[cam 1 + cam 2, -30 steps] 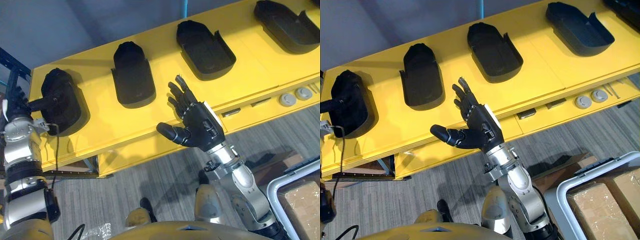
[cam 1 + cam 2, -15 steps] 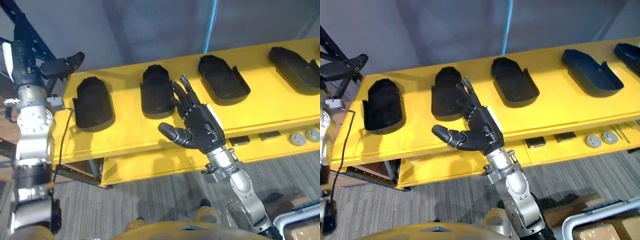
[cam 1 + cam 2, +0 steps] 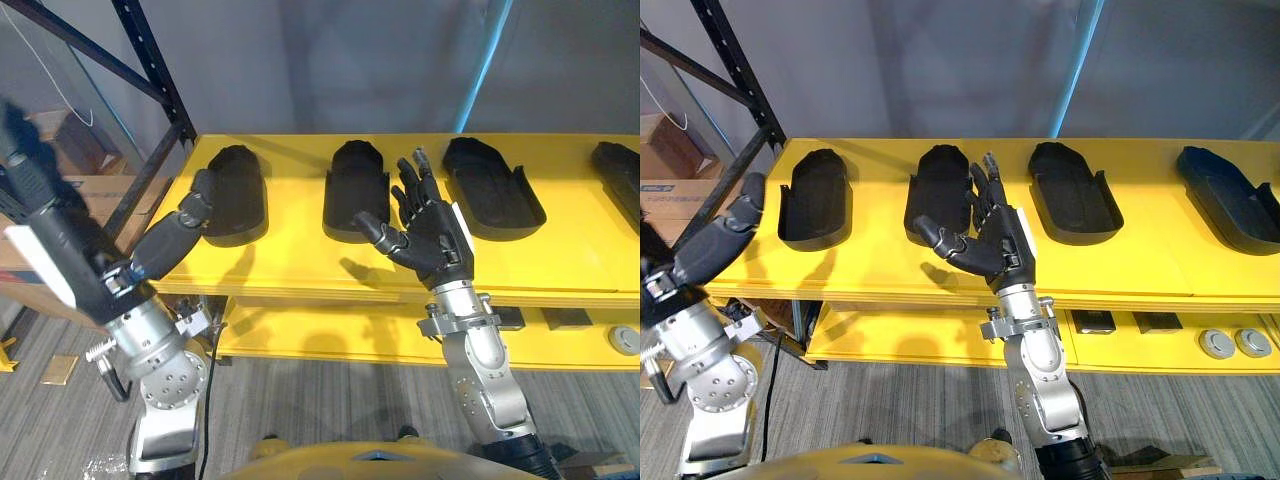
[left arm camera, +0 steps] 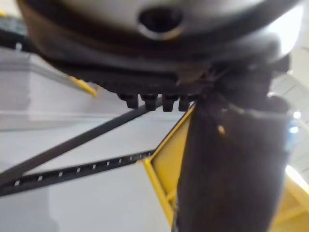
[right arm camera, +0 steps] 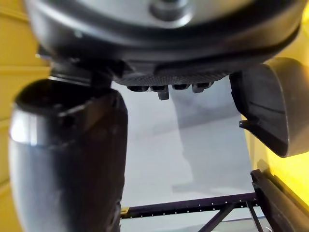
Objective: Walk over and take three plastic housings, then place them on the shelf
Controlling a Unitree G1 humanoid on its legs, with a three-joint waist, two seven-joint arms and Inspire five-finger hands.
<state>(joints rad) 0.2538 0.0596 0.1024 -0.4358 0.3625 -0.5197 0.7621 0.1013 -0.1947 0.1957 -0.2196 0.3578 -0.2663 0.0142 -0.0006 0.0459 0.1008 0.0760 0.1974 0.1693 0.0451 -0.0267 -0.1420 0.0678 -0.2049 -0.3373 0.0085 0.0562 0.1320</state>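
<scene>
"Where are the plastic housings [image 3: 490, 195]?"

"In a row on the yellow desk [image 3: 290, 255], none lifted. The right hand [image 3: 435, 240] hovers mid-frame before the second housing [image 3: 355, 190], fingers spread wide (ready to wrap it, I'd guess)."

"And the left hand [image 3: 165, 243]?"

"At the left edge, fingers straight and together, aimed up and away from the leftmost housing [image 3: 237, 195], holding nothing."

Head stereo pair looked down, both sharing the yellow bench [image 3: 300, 265] and black housings [image 3: 940, 190] mid-frame, wrist cameras faced outward toward a grey wall [image 5: 193, 145].

The left robot hand [image 3: 165, 240] has lifted off the leftmost housing [image 3: 238, 195] and now hangs beside it.
</scene>
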